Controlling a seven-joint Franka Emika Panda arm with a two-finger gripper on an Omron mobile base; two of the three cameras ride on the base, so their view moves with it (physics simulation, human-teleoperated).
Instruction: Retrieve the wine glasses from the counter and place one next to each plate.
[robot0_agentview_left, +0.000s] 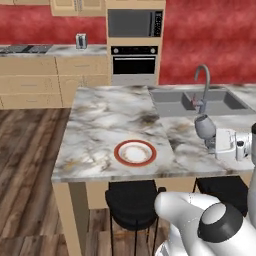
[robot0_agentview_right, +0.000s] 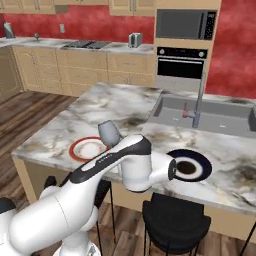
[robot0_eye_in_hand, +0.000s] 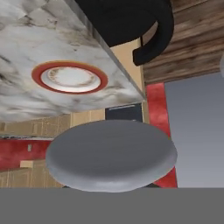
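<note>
My gripper (robot0_agentview_left: 212, 144) is shut on the stem of a grey-blue wine glass (robot0_agentview_left: 204, 125), holding it just above the marble island, right of the white plate with the orange-red rim (robot0_agentview_left: 135, 152). In the right base view the glass bowl (robot0_agentview_right: 110, 133) pokes up behind my forearm, between the red-rimmed plate (robot0_agentview_right: 88, 149) and the dark navy plate (robot0_agentview_right: 192, 166). In the hand view the glass's round foot (robot0_eye_in_hand: 111, 155) covers my fingertips, with the red-rimmed plate (robot0_eye_in_hand: 70, 78) beyond. The counter (robot0_agentview_right: 50, 44) runs along the red wall far behind.
A grey sink (robot0_agentview_left: 200, 101) with a curved faucet (robot0_agentview_left: 202, 82) is set into the island's far right. Black stools (robot0_agentview_left: 132, 202) stand under its near edge. The oven stack (robot0_agentview_left: 133, 60), a cooktop (robot0_agentview_left: 25, 48) and a metal toaster (robot0_agentview_left: 81, 41) line the back wall.
</note>
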